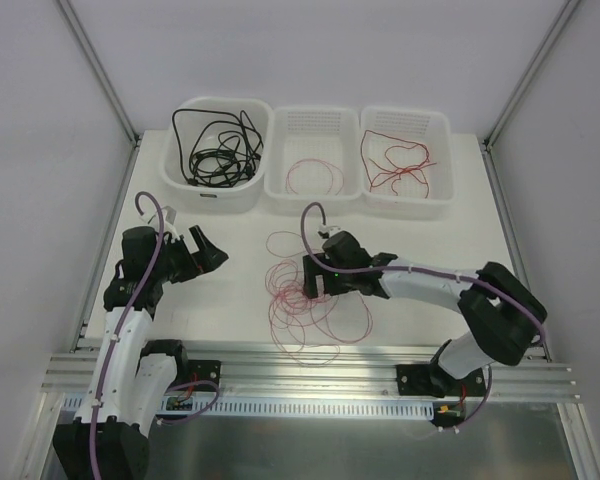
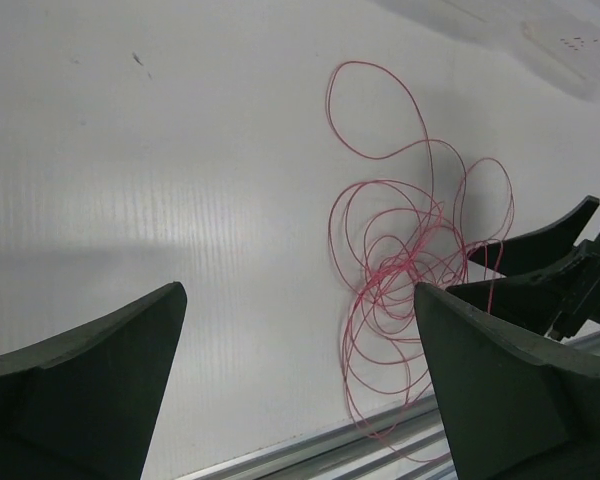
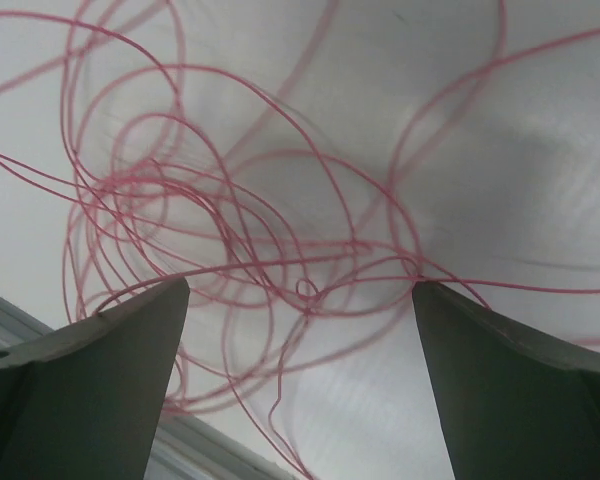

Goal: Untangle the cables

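A tangle of fine pinkish-red cables point(image 1: 302, 300) lies in loose loops on the white table, near the front edge. My right gripper point(image 1: 312, 280) hangs low over the middle of it, open. In the right wrist view, several strands of the tangle point(image 3: 280, 235) cross the gap between the jaws of the right gripper point(image 3: 300, 287), and nothing is pinched. My left gripper point(image 1: 216, 254) is open and empty, off to the left of the tangle. In the left wrist view, the left gripper point(image 2: 298, 292) faces bare table, and the tangle point(image 2: 405, 280) lies to its right.
Three white baskets stand in a row at the back. The left basket point(image 1: 185, 185) holds black cables point(image 1: 220, 150), the middle basket point(image 1: 315, 122) a thin pinkish-red loop point(image 1: 313, 178), and the right basket point(image 1: 405, 205) red cables point(image 1: 400, 160). A metal rail point(image 1: 310, 360) runs along the table's front edge.
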Available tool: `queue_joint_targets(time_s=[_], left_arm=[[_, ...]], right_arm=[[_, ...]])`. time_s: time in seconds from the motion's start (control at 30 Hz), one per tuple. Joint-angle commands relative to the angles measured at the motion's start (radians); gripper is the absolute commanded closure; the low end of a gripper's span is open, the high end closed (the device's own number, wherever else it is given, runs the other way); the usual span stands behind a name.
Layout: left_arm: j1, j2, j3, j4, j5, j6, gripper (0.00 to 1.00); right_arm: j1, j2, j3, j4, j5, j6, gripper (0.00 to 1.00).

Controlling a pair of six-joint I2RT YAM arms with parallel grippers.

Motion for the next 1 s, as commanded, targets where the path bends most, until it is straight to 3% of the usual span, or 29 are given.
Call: queue_joint_targets(time_s=[0.0,0.17,0.3,0.4,0.43,0.57,0.77,0.97], left_arm=[[-0.006,0.007,0.019,0.031,0.046,0.013,0.01],[-0.006,-0.009,0.016,0.03,0.035,0.022,0.01],[-0.006,-0.009,0.014,0.03,0.042,0.02,0.01],[-0.006,-0.005,0.017,0.031,0.046,0.02,0.01],[-0.006,-0.005,0.019,0.03,0.046,0.022,0.01],[-0.006,-0.008,0.014,0.03,0.048,0.023,0.01],[-0.004,-0.006,0.016,0.03,0.049,0.025,0.01],[-0.006,-0.003,0.017,0.03,0.055,0.023,0.01]], right_arm=[[0.085,0.138,0.176,-0.05,0.064,-0.062,0.0],[0.178,0.304,0.323,-0.173,0.131,-0.096,0.01],[0.22,0.399,0.399,-0.298,0.18,-0.119,0.15],[0.235,0.433,0.412,-0.33,0.199,-0.13,0.47],[0.237,0.436,0.409,-0.331,0.203,-0.13,0.71],[0.235,0.401,0.403,-0.35,0.22,-0.16,0.97],[0.231,0.272,0.443,-0.448,0.323,-0.251,0.99],[0.183,0.06,0.592,-0.564,0.343,-0.37,0.99]])
